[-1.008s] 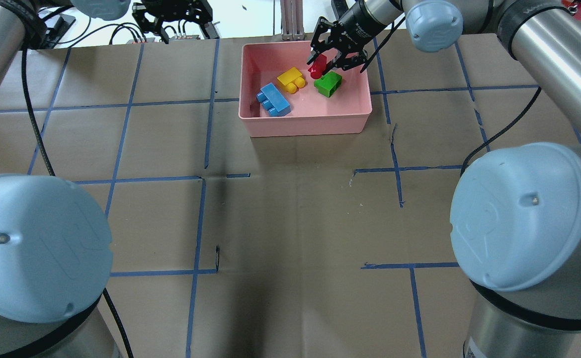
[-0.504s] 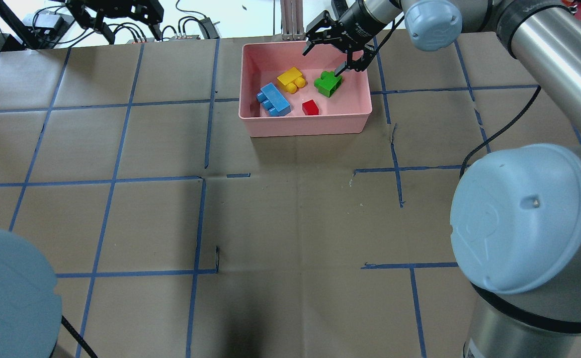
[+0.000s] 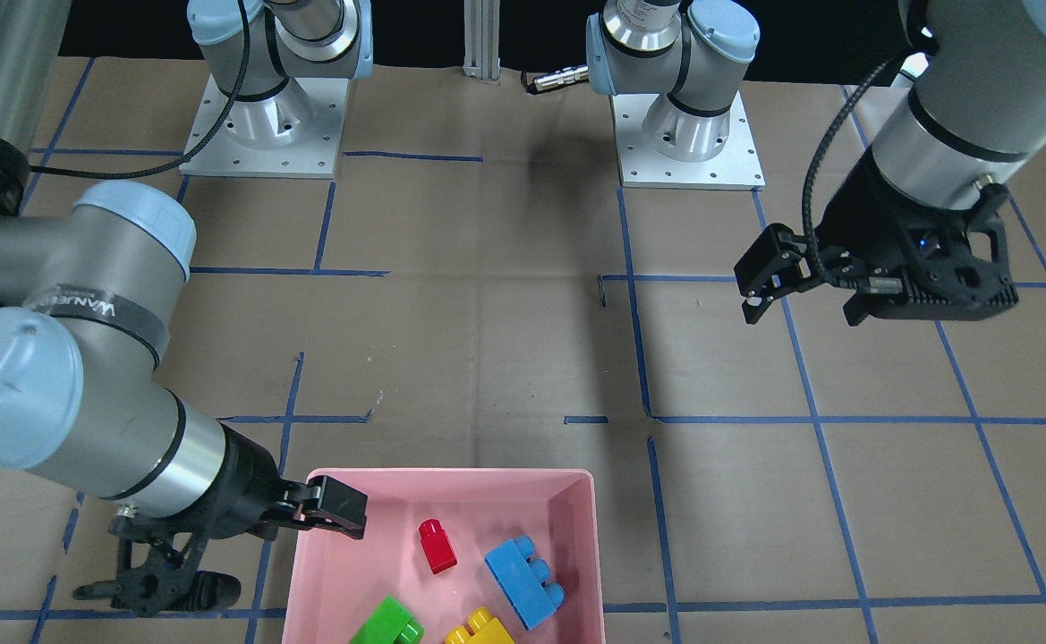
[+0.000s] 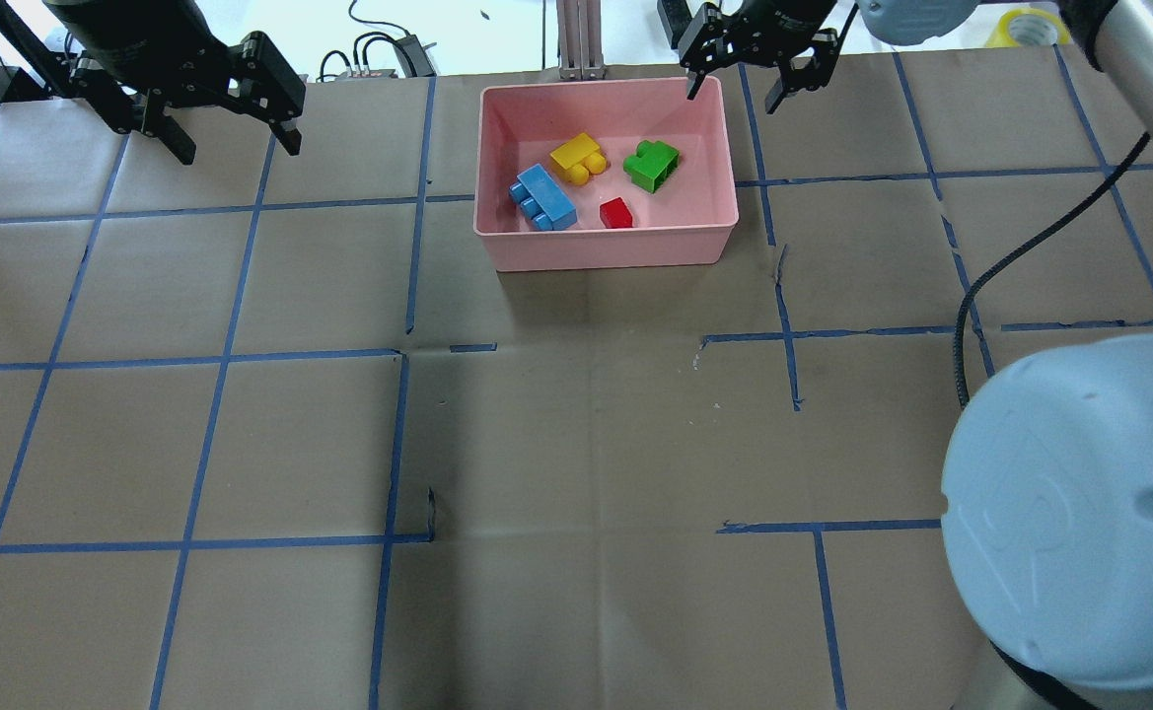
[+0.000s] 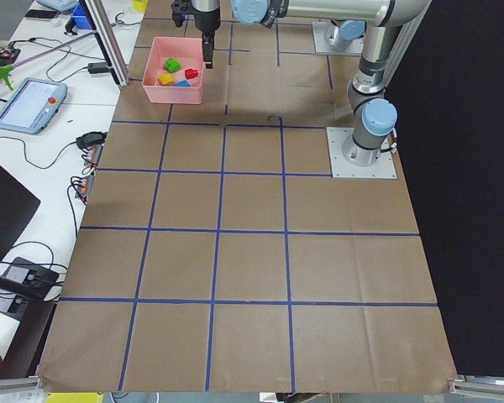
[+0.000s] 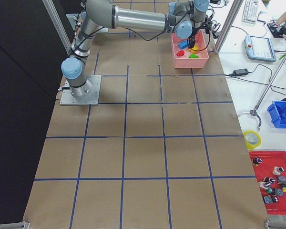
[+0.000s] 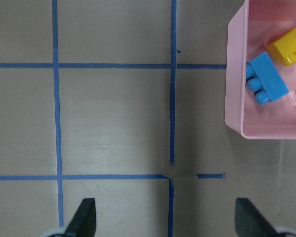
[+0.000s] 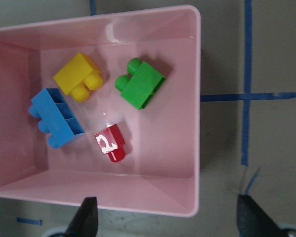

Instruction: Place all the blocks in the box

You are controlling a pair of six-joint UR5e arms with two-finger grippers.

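Note:
The pink box [image 4: 606, 251] stands at the far middle of the table. In it lie the blue brick [image 4: 542, 197], the yellow brick [image 4: 578, 158], the green brick [image 4: 652, 166] and the red brick [image 4: 616, 212], which is close to the near wall. The right wrist view shows all of them: blue [image 8: 56, 117], yellow [image 8: 79, 76], green [image 8: 140, 84], red [image 8: 110, 142]. My right gripper [image 4: 734, 94] is open and empty, raised by the box's far right corner. My left gripper [image 4: 236, 146] is open and empty, over bare table far to the left of the box.
Brown paper with a grid of blue tape lines [image 4: 398, 355] covers the table. Cables and equipment [image 4: 379, 49] lie beyond the far edge. A metal post [image 4: 576, 39] stands behind the box. The right arm's elbow [image 4: 1079, 513] fills the near right corner.
My right gripper opened and let go of the red brick, which now lies in the box by the near wall. The gripper drew back and up. My left arm swung left.

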